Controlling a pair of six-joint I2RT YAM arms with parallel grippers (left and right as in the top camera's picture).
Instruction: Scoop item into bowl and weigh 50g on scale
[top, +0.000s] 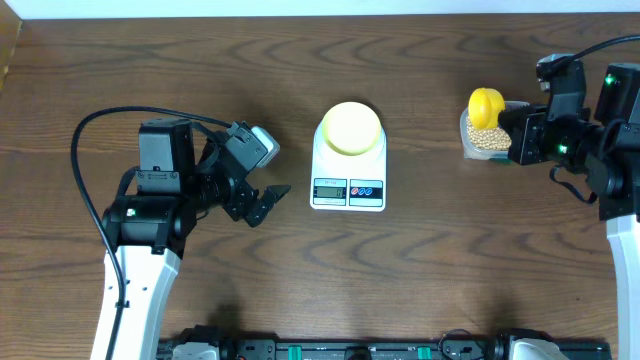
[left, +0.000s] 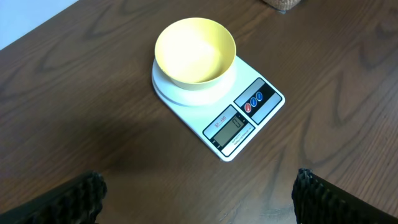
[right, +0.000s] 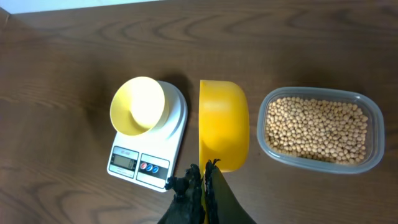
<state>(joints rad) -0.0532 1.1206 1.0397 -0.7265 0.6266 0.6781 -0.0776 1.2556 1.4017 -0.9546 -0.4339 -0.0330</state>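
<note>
By tub, right gripper clamped on scoop; dip shallow into beans, lift level, pour slowly into bowl on scale; left gripper spread wide, idle

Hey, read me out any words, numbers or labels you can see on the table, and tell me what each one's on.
Nothing here can be read.
Scale: small print above the display, too blurred to read.
Display: digits too faint to make out.
Buttons: any marks are too small to read.
Bowl, scoop, tub: no writing shows.
</note>
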